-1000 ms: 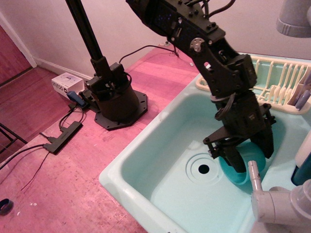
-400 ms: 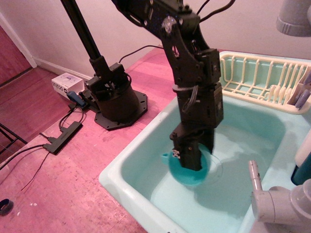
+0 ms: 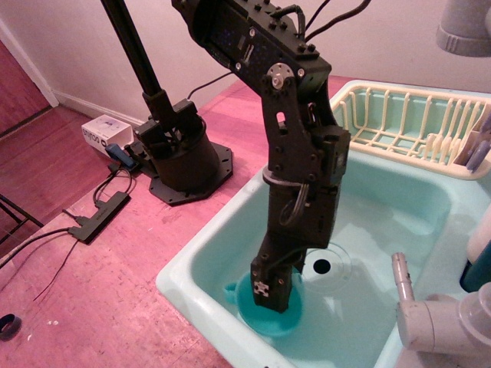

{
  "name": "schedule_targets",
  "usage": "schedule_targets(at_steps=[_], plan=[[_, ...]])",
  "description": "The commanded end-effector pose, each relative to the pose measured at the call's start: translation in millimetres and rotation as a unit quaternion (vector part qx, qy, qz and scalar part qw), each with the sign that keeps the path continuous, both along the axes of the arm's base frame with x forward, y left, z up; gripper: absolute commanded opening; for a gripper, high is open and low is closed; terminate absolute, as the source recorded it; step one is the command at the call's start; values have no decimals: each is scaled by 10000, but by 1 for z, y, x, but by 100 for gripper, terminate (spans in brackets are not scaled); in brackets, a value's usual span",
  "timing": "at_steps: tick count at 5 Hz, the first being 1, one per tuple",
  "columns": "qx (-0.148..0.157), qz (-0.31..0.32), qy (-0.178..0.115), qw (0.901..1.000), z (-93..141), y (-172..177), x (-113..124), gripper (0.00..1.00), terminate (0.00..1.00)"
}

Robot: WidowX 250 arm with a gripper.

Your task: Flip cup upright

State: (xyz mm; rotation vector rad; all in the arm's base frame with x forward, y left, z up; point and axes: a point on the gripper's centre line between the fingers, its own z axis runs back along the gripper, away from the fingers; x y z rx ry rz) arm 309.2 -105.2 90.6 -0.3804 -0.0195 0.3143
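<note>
Reaching down into the smooth pale mint plastic sink [image 3: 201, 253], the black jointed metal robot arm [image 3: 295, 153] ended in a black gripper [image 3: 270, 295] whose fingers were closed on the small teal-green plastic cup [image 3: 268, 314]. The cup was round and glossy, darker than the basin around it, with a small lip showing at its left edge; it sat low in the near left corner of the sink, close to the front wall, with the gripper's fingers reaching into its open mouth. The round dark drain hole [image 3: 321, 267] lay uncovered just to the right of the arm. A cream ribbed plastic dish rack [image 3: 399, 123] stood at the far side. Compared with a moment earlier, the arm and cup had shifted further left and nearer the front, off the drain ring.
</note>
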Motion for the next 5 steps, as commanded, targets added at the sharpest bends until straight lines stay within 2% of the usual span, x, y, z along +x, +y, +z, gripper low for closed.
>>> schedule_targets(at_steps=[1, 2, 3, 4, 5], plan=[[144, -46, -487, 9987, -5, -12, 1, 100, 0], [120, -94, -519, 9985, -12, -16, 0, 100, 0], [250, -112, -585, 9979, -10, -15, -7, 100, 0], [1115, -252, -1300, 9849, 25, 29, -11, 100, 0], [1576, 147, -1939, 9682, 50, 60, -27, 100, 100]])
